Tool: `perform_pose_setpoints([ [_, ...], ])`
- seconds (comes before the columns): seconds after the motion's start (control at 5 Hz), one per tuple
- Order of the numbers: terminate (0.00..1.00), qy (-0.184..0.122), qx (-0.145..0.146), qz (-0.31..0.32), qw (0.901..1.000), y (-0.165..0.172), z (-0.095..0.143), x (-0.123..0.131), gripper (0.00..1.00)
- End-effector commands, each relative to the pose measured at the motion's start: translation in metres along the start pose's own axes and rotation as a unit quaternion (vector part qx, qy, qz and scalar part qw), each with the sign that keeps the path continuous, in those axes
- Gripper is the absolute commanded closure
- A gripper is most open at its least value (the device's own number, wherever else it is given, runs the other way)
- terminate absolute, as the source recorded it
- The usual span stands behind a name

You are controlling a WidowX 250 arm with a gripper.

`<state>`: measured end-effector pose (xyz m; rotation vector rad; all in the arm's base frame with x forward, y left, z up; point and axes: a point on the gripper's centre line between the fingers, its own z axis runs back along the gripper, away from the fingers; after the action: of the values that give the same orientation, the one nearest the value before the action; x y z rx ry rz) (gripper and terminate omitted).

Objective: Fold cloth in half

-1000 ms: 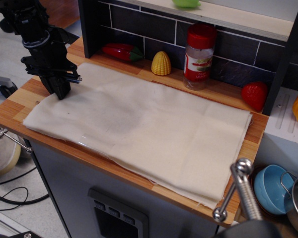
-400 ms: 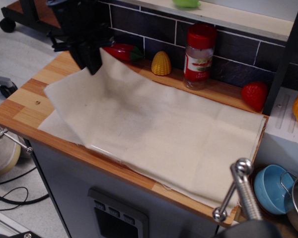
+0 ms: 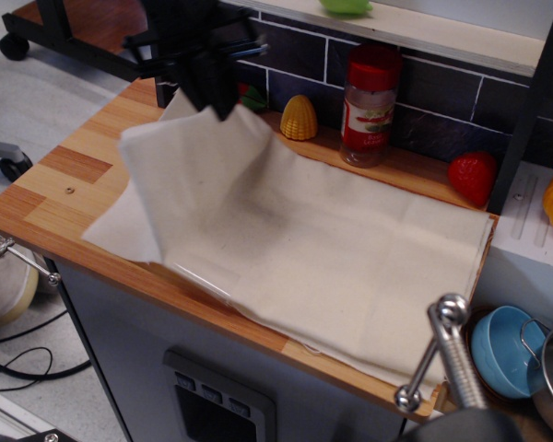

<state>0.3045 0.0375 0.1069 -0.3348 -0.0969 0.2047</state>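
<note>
at the left of the wooden counter [image 3: 64, 175] the cloth [image 3: 286, 239] has its left end raised off the surface, pinched at the far left corner by the gripper [image 3: 217, 103], whose fingers look clenched on that corner. from there the fabric sags in soft folds and lies flat toward the right edge — light, thin and floppy by the look of it, so it will likely drape and drag rather than hold a shape. a corner or edge pinch seems the sensible hold — the spice jar [image 3: 370, 103] and toy corn [image 3: 299, 118] stand just behind.

spice jar [image 3: 370, 103] | red-and-white label | print too blurred, perhaps unreadable
</note>
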Motion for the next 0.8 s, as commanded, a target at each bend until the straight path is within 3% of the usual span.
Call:
perform_pose_setpoints([
  [0.0, 0.0, -0.036, -0.005, 0.008, 0.9993, -0.069, -0.002, -0.021, 1.0],
  [0.2, 0.0, -0.039, -0.002, 0.032, 0.9987, -0.112, -0.031, -0.026, 1.0],
  [0.4, 0.0, -0.046, 0.021, 0.05, 0.9975, -0.148, -0.072, -0.022, 1.0],
  [0.6, 0.0, -0.039, 0.04, 0.069, 0.996, -0.164, -0.104, -0.013, 1.0],
])
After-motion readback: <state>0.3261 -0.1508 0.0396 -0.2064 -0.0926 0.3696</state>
